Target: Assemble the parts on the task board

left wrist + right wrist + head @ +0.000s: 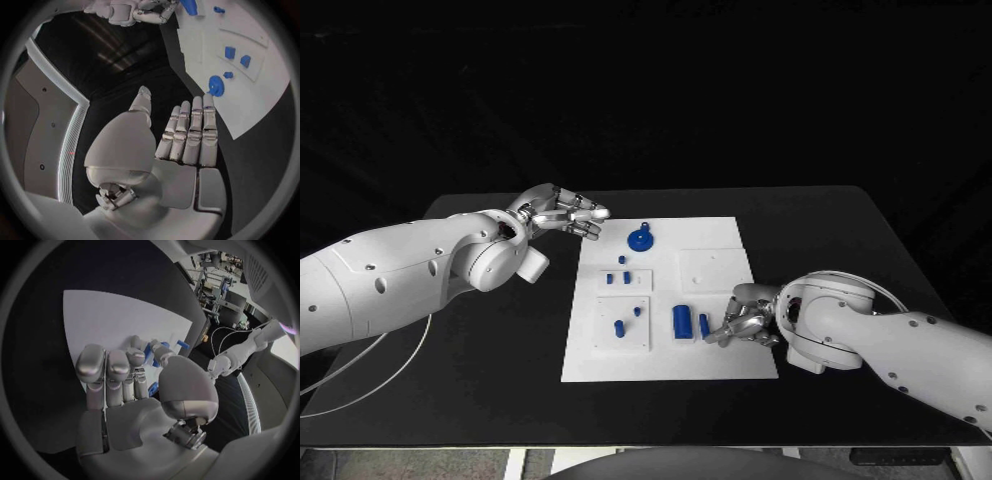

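The white task board (718,240) lies mid-table with several blue parts on it. A round blue part (642,239) sits near its far edge, and a tall blue block (682,320) stands near its front. My right hand (744,322) is at the board's right side, just beside that block. Its fingers are curled, and they hold nothing, above a small blue part (152,351) standing on the board (112,315). My left hand (567,215) hovers off the board's far left corner, holding nothing; its fingers (187,135) are straight, with the round part (215,85) ahead of them.
Raised white plates on the board carry small blue pegs (622,277), (623,326); one plate (708,268) at the right is bare. Black table (488,340) surrounds the board on all sides.
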